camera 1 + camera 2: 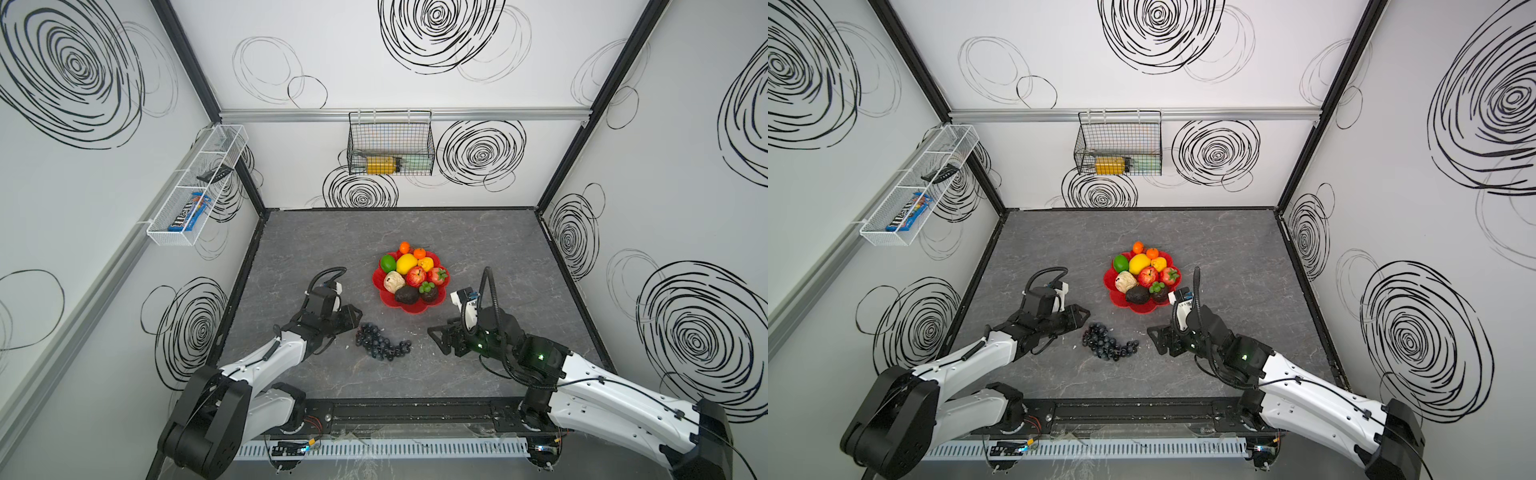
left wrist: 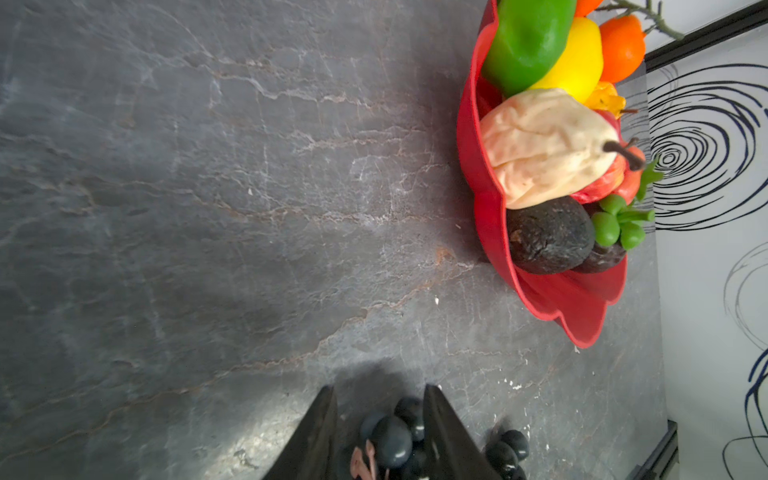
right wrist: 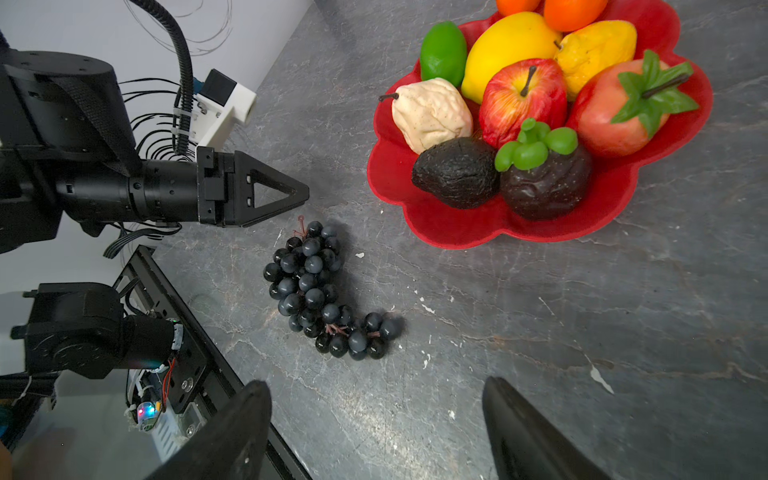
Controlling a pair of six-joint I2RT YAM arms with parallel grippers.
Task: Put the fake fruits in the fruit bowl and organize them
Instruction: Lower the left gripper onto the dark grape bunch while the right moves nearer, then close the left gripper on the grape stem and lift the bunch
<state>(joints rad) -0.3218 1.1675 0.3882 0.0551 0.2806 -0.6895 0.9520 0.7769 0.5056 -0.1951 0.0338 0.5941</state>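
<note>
The red flower-shaped fruit bowl [image 1: 411, 309] [image 1: 1142, 308] [image 3: 457, 224] stands mid-table, filled with fake fruits: green fruit [image 1: 388, 262], lemon [image 1: 406, 263], apple [image 1: 416, 276], tomato [image 1: 437, 275], cream lumpy fruit [image 1: 394, 281], avocado [image 1: 406, 295] and two oranges [image 1: 404, 247]. A dark grape bunch [image 1: 380, 343] [image 1: 1106, 343] [image 3: 311, 286] lies on the table in front of the bowl. My left gripper [image 1: 358, 320] [image 2: 378, 388] is at its stem end, jaws half closed just short of the top grapes [image 2: 392, 440]. My right gripper [image 1: 434, 341] [image 3: 374, 382] stands open and empty right of the bunch.
A black wire basket [image 1: 390, 145] with a yellow-labelled bottle hangs on the back wall. A white wire basket [image 1: 195, 187] with a blue candy packet [image 1: 189, 216] hangs on the left wall. Walls close three sides; a black rail [image 1: 415, 411] runs along the front edge.
</note>
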